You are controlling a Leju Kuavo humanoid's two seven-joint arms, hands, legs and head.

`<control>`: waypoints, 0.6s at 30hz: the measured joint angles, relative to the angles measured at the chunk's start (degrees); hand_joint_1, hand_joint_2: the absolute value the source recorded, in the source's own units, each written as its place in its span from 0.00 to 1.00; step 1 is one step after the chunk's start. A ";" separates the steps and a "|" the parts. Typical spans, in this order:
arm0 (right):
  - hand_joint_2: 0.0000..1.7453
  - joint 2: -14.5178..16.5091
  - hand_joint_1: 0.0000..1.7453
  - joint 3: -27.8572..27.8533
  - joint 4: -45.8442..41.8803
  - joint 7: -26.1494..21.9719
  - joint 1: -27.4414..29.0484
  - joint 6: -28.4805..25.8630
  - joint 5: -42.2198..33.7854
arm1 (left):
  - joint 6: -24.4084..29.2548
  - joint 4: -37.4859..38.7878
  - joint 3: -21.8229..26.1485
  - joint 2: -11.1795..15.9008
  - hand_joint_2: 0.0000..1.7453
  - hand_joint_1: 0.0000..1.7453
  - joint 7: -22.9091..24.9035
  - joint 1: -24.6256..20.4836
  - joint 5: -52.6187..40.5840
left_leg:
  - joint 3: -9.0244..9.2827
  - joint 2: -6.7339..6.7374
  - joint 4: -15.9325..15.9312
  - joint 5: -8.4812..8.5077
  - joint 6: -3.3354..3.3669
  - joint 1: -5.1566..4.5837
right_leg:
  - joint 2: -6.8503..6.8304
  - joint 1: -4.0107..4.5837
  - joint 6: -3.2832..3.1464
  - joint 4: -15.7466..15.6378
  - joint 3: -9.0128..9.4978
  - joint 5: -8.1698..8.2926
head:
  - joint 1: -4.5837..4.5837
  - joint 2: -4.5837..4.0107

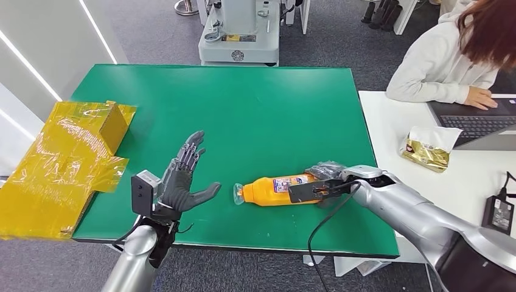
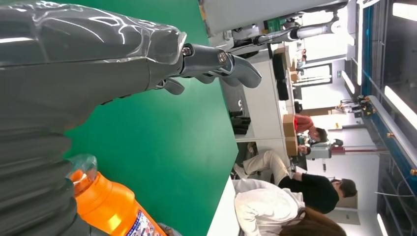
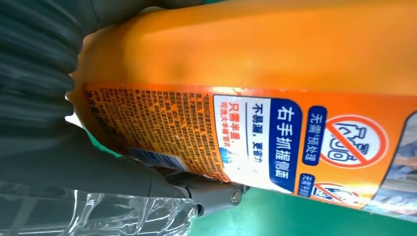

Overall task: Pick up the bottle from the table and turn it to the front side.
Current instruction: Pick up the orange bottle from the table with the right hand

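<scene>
One bottle [image 1: 277, 189], lying flat on the green counter [image 1: 261, 115] near the front edge. Long axis runs side to side, clear cap toward the left robot hand [image 1: 185, 179], base tucked into the right robot hand [image 1: 328, 176]. Right one wrapped around the bottom end, label with small print facing its wrist camera. Left one spread wide, holding nothing, just beside the cap. Looks like the grasp step; next up probably lifting and rolling it to show the front label.

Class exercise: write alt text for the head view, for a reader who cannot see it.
An orange bottle lies on its side on a green table, the robot's right hand around its base. The left hand hovers open nearby; a person types at right.
</scene>
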 joint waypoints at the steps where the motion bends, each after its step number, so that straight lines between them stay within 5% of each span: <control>1: 1.00 0.02 1.00 -0.60 0.11 -0.77 0.41 -0.65 -0.84 | 0.00 -0.22 0.15 -0.01 1.00 0.00 -0.14 0.23 -0.19 | 0.00 0.00 0.00 0.00 0.00 0.00 | 0.00 0.00 0.00 0.00 0.00 0.00 | 0.01 0.00; 6: 1.00 -0.02 1.00 -7.38 -0.59 -5.10 4.87 -3.57 -10.19 | -0.01 -1.90 0.86 0.02 1.00 0.00 -0.61 1.65 -0.85 | 0.00 -0.01 0.00 0.00 0.00 0.00 | -0.01 0.00 0.00 -0.01 -0.01 0.00 | 0.01 0.00; 13: 1.00 1.00 1.00 -24.11 -7.19 -11.40 19.78 -5.26 -25.38 | 2.37 -4.92 1.25 0.36 1.00 0.00 0.41 2.56 0.03 | -0.09 -0.14 -0.04 -0.01 0.00 0.02 | -0.17 0.03 0.00 -0.01 -0.04 -0.07 | 0.00 0.00; 18: 1.00 2.47 1.00 -31.85 -10.78 -12.83 26.97 -5.44 -27.35 | 3.27 -6.33 1.25 0.59 1.00 0.00 0.42 3.47 0.30 | -0.13 -0.12 -0.05 -0.02 0.00 0.01 | -0.16 0.03 -0.01 -0.01 -0.09 -0.08 | 0.00 0.00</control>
